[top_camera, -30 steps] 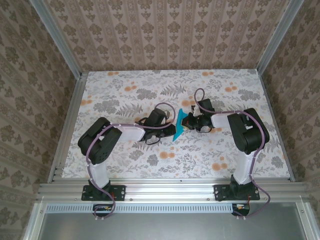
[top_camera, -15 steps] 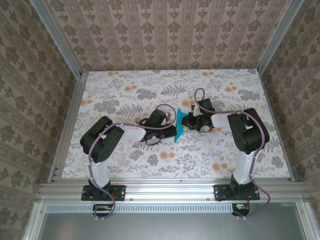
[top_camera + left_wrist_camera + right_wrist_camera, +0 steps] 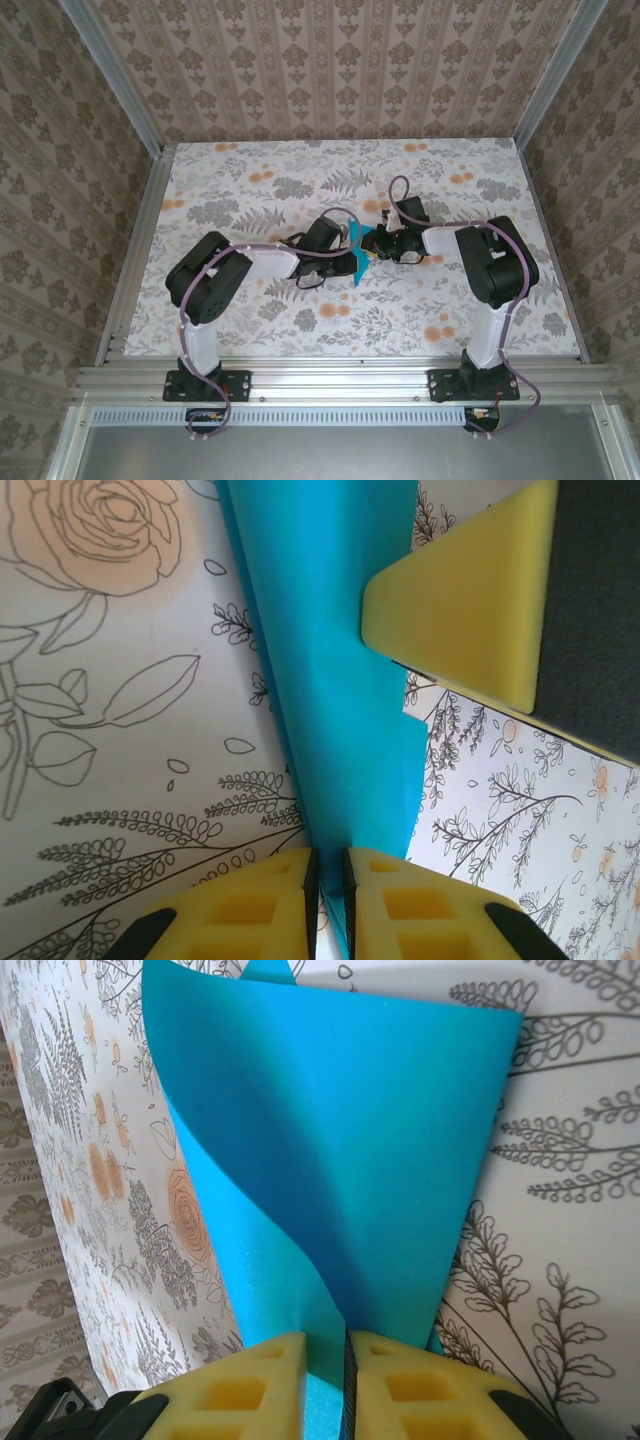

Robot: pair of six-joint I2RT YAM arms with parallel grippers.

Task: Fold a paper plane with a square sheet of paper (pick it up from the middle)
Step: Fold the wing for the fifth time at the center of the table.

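The cyan sheet of paper [image 3: 357,262], folded to a narrow pointed shape, stands up off the flowered table between the two grippers. My left gripper [image 3: 347,262] reaches it from the left. In the left wrist view the paper [image 3: 335,680] narrows down into my left gripper [image 3: 328,880], which is shut on its lower end. One yellow finger [image 3: 460,610] of the right gripper touches the paper's right edge. In the right wrist view the paper [image 3: 340,1160] curls upward as a wide flap from my right gripper [image 3: 327,1370], which is shut on its fold.
The table [image 3: 250,190] has a grey and orange flower print. Patterned walls close it in at the back and sides, with aluminium rails [image 3: 135,250] along the edges. Both arms' elbows lie low on either side of the middle.
My left arm has slid to the right, closer to the right gripper. The paper between them now stands narrower and more upright. The right arm has barely moved.
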